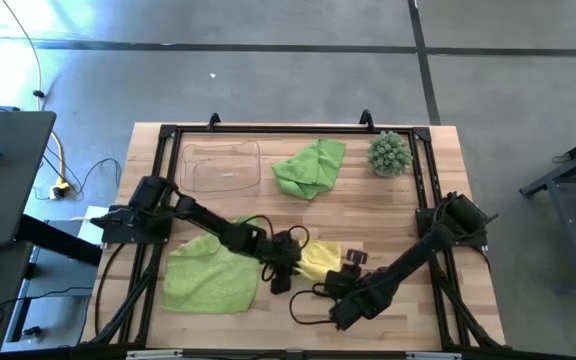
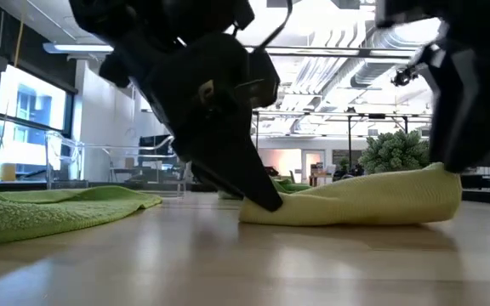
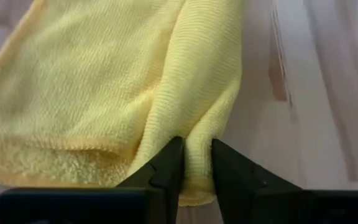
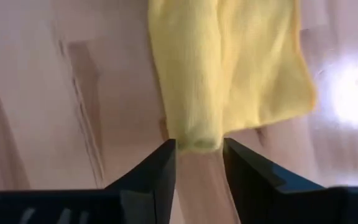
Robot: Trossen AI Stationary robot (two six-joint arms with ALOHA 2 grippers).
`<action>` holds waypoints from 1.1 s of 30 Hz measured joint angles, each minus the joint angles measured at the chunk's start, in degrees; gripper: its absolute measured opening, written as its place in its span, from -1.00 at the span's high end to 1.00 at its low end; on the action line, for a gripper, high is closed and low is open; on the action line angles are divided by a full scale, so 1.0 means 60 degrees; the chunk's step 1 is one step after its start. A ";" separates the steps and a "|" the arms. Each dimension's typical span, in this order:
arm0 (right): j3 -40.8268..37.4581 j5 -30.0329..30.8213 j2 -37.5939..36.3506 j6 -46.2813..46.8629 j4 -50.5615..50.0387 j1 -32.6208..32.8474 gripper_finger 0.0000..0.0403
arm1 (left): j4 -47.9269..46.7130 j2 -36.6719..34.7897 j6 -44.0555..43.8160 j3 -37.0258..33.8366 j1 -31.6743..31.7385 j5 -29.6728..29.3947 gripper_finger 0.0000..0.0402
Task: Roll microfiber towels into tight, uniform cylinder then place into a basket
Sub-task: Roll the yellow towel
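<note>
Yellow towel [image 1: 320, 260] near front edge of table [image 1: 408, 190], half hidden between both arms. Left gripper [image 3: 197, 163] narrowed, pinching a fold of it. Right gripper [image 4: 199, 163] parted, fingers [image 4: 157, 171] straddling the towel's tip without squeezing. Green towels: one [image 1: 211, 275] front left, one [image 1: 310, 167] far centre beside clear basket [image 1: 222, 165].

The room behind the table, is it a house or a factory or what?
Probably a big lab or workshop, not a house. The low view shows bare ceiling ducts and tall windows; from above there is a plain concrete floor around the wooden table.
</note>
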 joint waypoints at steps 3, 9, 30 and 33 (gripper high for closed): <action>0.0140 0.0574 -0.0011 -0.0447 0.0228 0.0241 0.36 | 0.0025 0.0016 -0.0409 -0.0012 0.0089 0.0476 0.74; 0.0133 0.2626 0.0041 -0.1850 0.0516 0.1087 0.36 | -0.0032 0.0032 -0.0695 -0.0027 0.0245 0.1117 0.89; 0.0162 0.2492 0.1321 -0.1588 0.1318 0.1000 0.11 | 0.0052 0.0036 -0.0907 -0.0049 0.0304 0.1048 0.89; 0.0162 0.2475 0.1576 -0.1588 0.1209 0.0852 0.12 | 0.0060 0.0036 -0.0903 -0.0049 0.0284 0.1017 0.88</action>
